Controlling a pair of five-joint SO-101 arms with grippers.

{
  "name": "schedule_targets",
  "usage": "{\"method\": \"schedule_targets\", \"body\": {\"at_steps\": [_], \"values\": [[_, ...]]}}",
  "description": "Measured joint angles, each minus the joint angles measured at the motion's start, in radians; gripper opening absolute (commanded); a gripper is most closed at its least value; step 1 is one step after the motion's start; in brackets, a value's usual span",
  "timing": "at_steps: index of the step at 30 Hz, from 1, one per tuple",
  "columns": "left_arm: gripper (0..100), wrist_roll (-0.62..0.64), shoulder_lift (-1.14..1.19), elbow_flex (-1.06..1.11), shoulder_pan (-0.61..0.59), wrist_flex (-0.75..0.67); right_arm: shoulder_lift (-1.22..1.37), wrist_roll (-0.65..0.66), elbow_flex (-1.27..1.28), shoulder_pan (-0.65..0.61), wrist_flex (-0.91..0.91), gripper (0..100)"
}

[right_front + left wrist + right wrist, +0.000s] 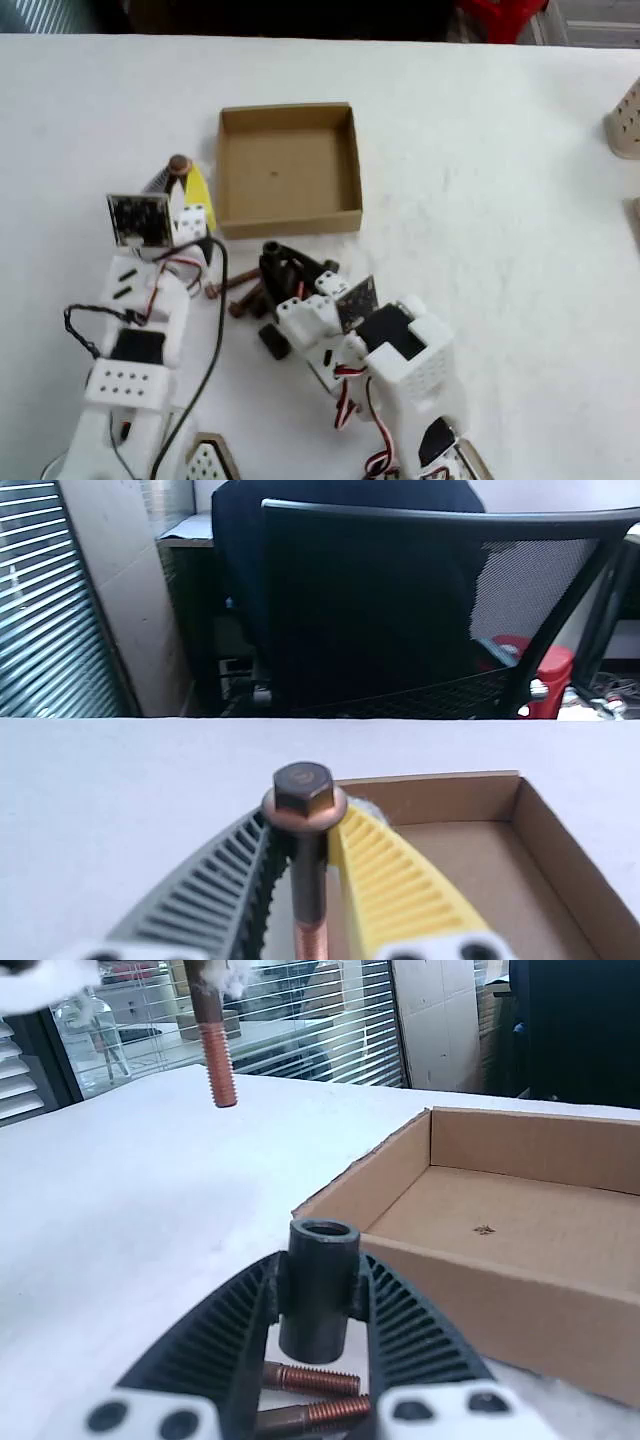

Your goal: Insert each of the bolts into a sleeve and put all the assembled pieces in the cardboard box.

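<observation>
In the high view, the left tool stands just beside the cardboard box, pinching a bolt upright with its head up. The right tool sits near the box's front wall, closed around a dark sleeve. Loose bolts lie on the worktop between the two arms, and what looks like a second sleeve rests beside the right arm. No assembled piece lies in the box.

In the left wrist view, the left tool's grey and yellow fingers press against the bolt's shank just under its hex head, with the box beyond.

In the right wrist view, the right tool's black fingers clamp the sleeve by its sides, with its bore open and facing up. The bolt's threaded end hangs higher and well apart from it.

The step in hand, as I judge it, is bringing bolt and sleeve together. To do it well, bring the threaded tip straight over the bore, keep both pieces upright, and lower slowly while the right tool holds firm. A tilted bolt would likely catch on the sleeve's rim.
</observation>
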Motion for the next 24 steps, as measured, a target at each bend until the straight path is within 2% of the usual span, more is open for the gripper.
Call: {"method": "schedule_targets", "body": {"at_steps": [4,11,16,19,24], "values": [[2,0.003,-0.144,0.035,0.066,0.049,0.000,0.000,0.000,0.000,0.000,1.5],[2,0.003,-0.397,0.035,0.192,0.351,0.005,0.000,-0.002,0.000,0.000,1.5],[2,0.003,-0.491,0.035,0.275,0.479,0.005,0.000,-0.002,0.000,0.000,1.5],[2,0.003,-0.520,0.035,0.311,0.529,0.005,0.000,-0.002,0.000,0.000,1.5],[2,0.003,-0.548,0.035,0.315,0.532,0.005,0.000,-0.002,0.000,0.000,1.5]]}}
